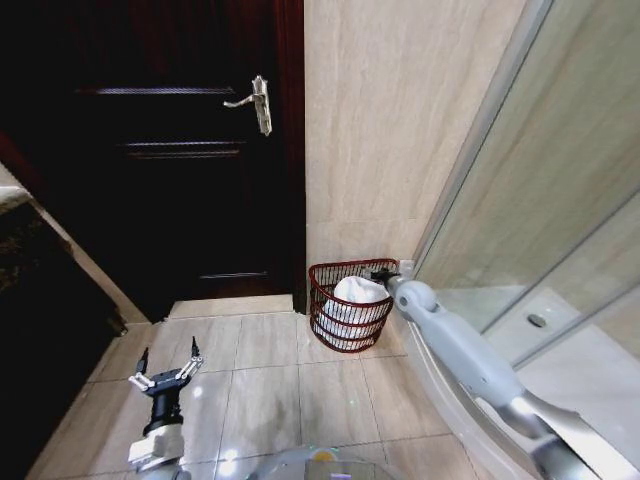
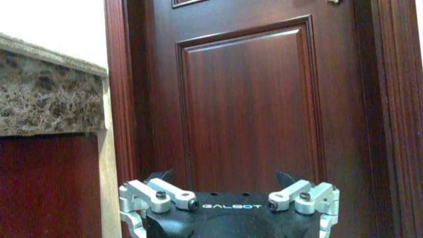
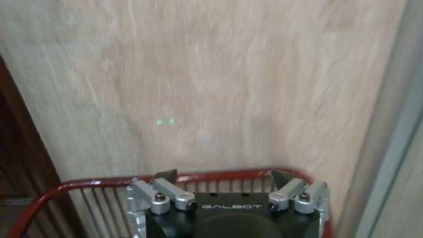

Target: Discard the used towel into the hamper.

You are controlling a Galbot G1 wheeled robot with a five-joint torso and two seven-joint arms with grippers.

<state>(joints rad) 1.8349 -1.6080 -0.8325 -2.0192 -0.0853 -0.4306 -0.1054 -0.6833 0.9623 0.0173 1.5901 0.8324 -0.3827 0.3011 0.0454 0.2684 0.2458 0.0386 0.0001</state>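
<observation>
Closest to you, low on the left over the floor tiles (image 1: 270,390), is your left gripper (image 1: 168,372). Its fingers are spread wide and hold nothing. It points at the dark door (image 1: 170,150) and is parked there, well away from the job.

Now look at the hamper (image 1: 325,330). It stands on the floor in the corner, against the tan wall (image 1: 400,120) and just beside the glass shower screen (image 1: 540,180). The white towel (image 1: 357,293) lies inside it, heaped up to about the rim.

Your right gripper (image 3: 225,181) hangs right over the hamper, close to the rim on the wall side. Its fingers are open and empty, so the towel looks let go.

Here is what could go wrong. The hamper is light wire. If you lift the gripper crooked, a finger could hook the rim and tip it over. The towel sits high, so a bump could spill it out. Your right arm also runs close along the shower screen. Swing it wide and it may hit the glass.
</observation>
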